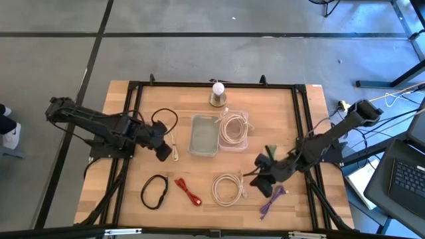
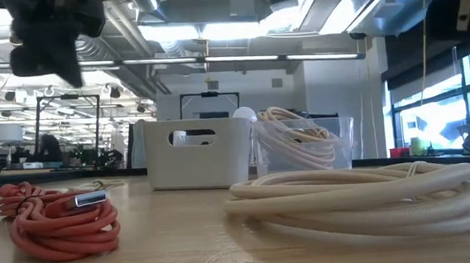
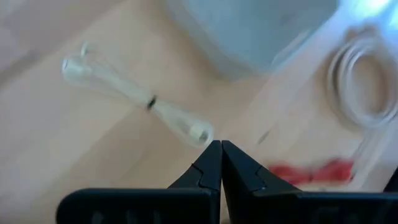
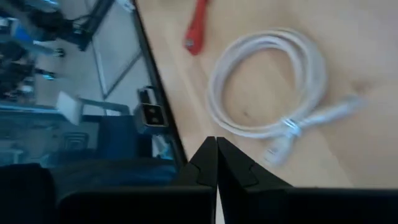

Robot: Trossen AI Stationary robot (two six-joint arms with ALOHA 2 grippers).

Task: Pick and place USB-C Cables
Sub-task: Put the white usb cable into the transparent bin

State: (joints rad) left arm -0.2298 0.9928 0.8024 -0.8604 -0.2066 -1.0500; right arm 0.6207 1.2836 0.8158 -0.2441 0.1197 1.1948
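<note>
My left gripper [image 1: 164, 151] [image 3: 221, 144] is shut and hovers just left of a small folded cream cable bundle [image 1: 174, 152] [image 3: 138, 99] that lies flat on the wood. My right gripper [image 1: 263, 174] [image 4: 216, 142] is shut, above the table between the green bundle [image 1: 271, 151] and the purple bundle [image 1: 272, 201]. A cream coil [image 1: 229, 188] [image 4: 267, 87], a red bundle [image 1: 188, 190] [image 2: 59, 218] and a black loop [image 1: 154, 191] lie near the table's near edge. Another cream coil [image 1: 234, 127] sits in the clear bin [image 1: 246, 141].
A grey bin [image 1: 204, 136] [image 2: 197, 153] stands mid-table beside the clear bin. A white ball on a round metal base [image 1: 218, 93] stands at the far edge. A black loop [image 1: 165, 119] shows behind my left gripper. The black frame [image 1: 302, 119] borders the table.
</note>
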